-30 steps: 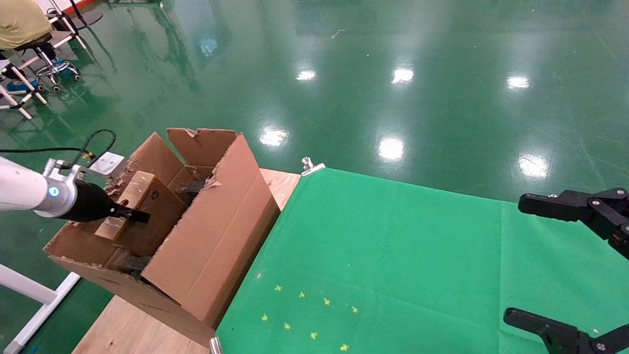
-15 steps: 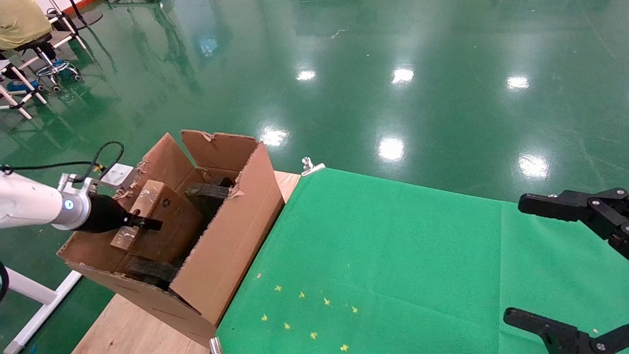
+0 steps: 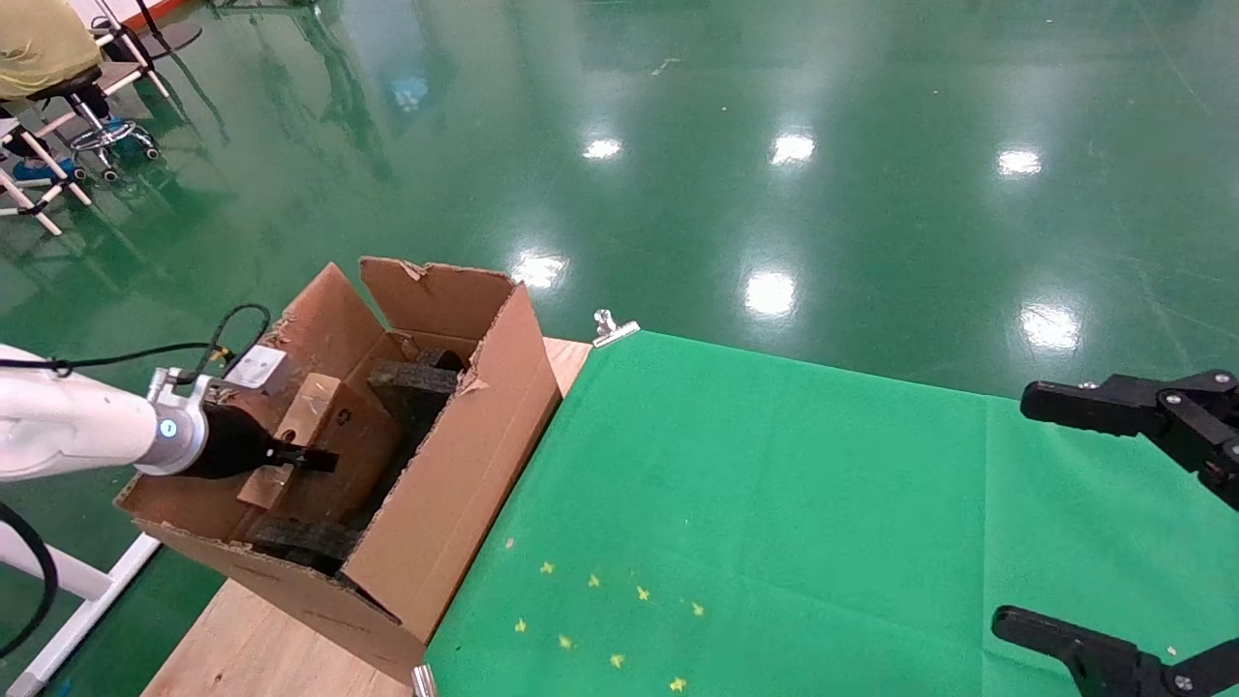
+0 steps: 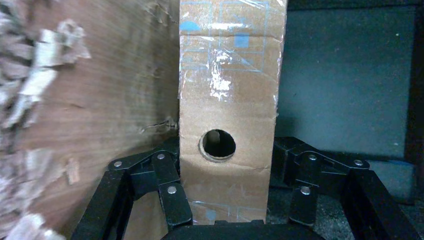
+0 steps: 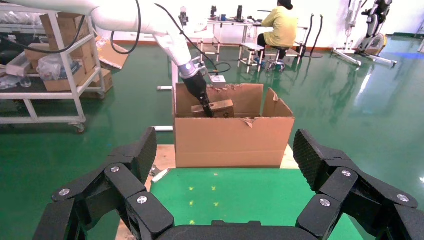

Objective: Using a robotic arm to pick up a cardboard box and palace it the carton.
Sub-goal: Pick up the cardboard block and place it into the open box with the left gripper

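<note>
My left robotic arm (image 3: 87, 431) reaches into the carton (image 3: 455, 484), a large brown box with ragged upright flaps at the table's left end. Its gripper (image 3: 310, 457) is shut on the cardboard box (image 3: 334, 426), a slim brown box with a recycling mark, which is sunk partly below the carton's rim. In the left wrist view the fingers (image 4: 172, 200) press both sides of the taped narrow face with the round hole (image 4: 227, 100), beside the carton's wall (image 4: 100, 110). My right gripper (image 3: 1012, 511) is open and empty at the far right; it also shows in its wrist view (image 5: 225, 155).
Black foam pieces (image 3: 416, 378) sit in the carton next to the slim box. A green cloth (image 3: 755, 503) covers the wooden table (image 3: 261, 649), held by a metal clip (image 3: 612, 327). Chairs (image 3: 68, 97) stand far left on the green floor.
The carton has shifted right and turned a little. My left arm has moved right and lowered the slim box deeper into the carton. The right arm has not moved.
</note>
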Tool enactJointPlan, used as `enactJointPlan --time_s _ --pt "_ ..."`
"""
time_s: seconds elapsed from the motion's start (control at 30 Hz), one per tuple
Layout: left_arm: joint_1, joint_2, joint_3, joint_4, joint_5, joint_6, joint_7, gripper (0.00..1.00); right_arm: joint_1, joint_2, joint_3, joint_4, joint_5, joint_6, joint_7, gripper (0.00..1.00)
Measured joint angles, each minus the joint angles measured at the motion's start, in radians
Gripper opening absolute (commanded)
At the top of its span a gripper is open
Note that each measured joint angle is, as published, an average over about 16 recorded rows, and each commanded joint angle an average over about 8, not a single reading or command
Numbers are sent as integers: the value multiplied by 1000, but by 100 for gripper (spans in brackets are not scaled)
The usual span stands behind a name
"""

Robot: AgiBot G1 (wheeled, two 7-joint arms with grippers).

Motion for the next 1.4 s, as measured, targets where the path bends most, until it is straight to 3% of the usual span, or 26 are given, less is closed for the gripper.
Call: enactJointPlan --time_s 0.07,0.13,0.33,0.4,1.4 --pt "9 5 -2 0 -3 -7 -1 0 0 0 0 0 0 0 0 100" --pt "18 9 -3 0 -5 -13 -2 8 0 0 0 0 0 0 0 100" --pt "35 18 -7 -1 -10 -26 -6 83 0 0 0 0 0 0 0 100" --pt "39 20 -7 -1 -11 -29 -6 99 0 0 0 0 0 0 0 100" --pt "-20 5 -5 -30 -7 0 -2 100 0 0 0 -1 0 0 0 100"
